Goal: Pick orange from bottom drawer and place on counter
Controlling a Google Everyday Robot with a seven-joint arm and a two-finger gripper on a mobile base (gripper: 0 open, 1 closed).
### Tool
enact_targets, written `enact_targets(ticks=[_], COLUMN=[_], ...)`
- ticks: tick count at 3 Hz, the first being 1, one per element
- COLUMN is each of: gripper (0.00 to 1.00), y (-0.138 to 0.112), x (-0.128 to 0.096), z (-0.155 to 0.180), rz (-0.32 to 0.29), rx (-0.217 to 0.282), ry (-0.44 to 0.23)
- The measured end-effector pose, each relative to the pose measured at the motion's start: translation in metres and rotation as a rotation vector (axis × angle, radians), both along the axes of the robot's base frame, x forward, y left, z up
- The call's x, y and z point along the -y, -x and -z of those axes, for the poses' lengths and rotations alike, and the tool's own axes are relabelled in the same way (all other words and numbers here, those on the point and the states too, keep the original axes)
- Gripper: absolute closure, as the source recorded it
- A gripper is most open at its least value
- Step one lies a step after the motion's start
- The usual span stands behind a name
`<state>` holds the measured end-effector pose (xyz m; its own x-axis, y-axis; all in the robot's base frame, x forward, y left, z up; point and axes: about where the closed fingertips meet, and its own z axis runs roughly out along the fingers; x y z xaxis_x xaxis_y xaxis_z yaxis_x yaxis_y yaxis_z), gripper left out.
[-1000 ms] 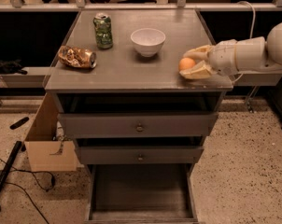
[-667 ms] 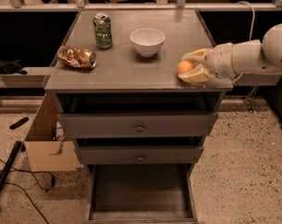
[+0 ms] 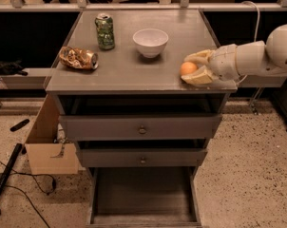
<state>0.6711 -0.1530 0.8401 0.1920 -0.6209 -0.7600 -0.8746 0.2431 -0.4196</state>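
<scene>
Orange (image 3: 187, 68), small, round, smooth, gripped by jaws on counter (image 3: 129, 72).

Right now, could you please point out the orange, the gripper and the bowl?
orange (image 3: 187, 68), camera view, middle of the fruit.
gripper (image 3: 193, 69), camera view, between fingertips, at right front of counter (image 3: 129, 72).
bowl (image 3: 150, 49), camera view, front of its wall.

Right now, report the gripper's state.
Gripper: jaws closed on the orange, at the right front corner of the counter.
</scene>
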Motion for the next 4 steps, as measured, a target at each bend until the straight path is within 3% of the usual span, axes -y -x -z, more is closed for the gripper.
enact_targets(ticks=[1,2,3,4], gripper=[0.3,0.07,0.0,0.0], y=[0.0,0.0,0.0,0.0], x=[-0.0001,-0.0001,-0.0001,-0.0002], z=[0.0,0.0,0.0001,0.0001], rz=[0.0,0.0,0.0,0.0], rx=[0.0,0.0,0.0,0.0], ry=[0.0,0.0,0.0,0.0])
